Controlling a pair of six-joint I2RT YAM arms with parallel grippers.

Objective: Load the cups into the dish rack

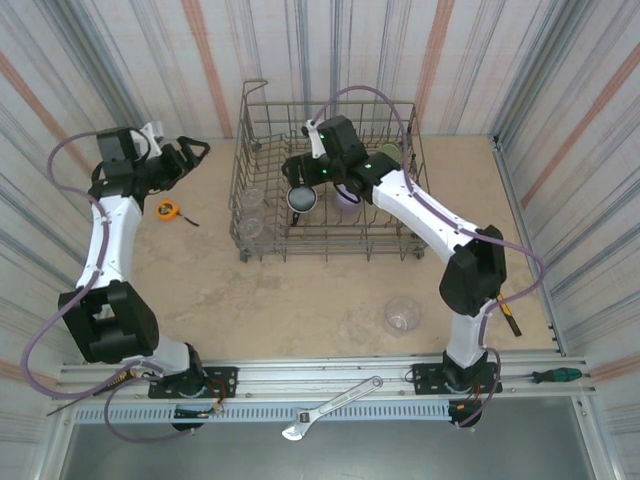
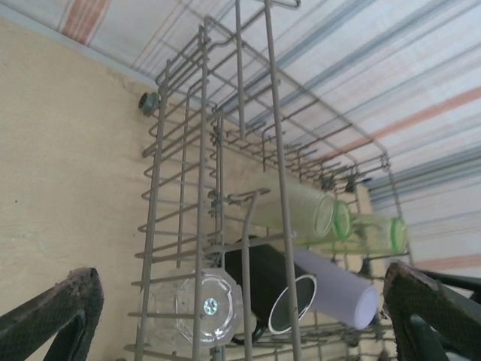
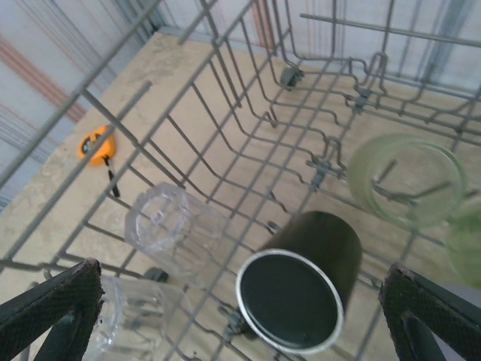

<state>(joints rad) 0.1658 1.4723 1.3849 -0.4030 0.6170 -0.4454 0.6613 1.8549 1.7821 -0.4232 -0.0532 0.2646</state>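
Spread wide, grasping nothing, at both left gripper [image 1: 190, 153] and right gripper [image 3: 242, 312]. Might snag dish rack [image 1: 270, 100] wires on withdrawing, toppling the black cup [image 3: 312, 252] at six o'clock.

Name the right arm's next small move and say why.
Probably lift the right gripper straight up out of the dish rack: it is open and empty above the black cup lying inside, and one clear cup waits on the table.

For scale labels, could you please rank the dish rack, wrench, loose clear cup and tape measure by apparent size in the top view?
1. dish rack
2. wrench (by length)
3. clear cup
4. tape measure
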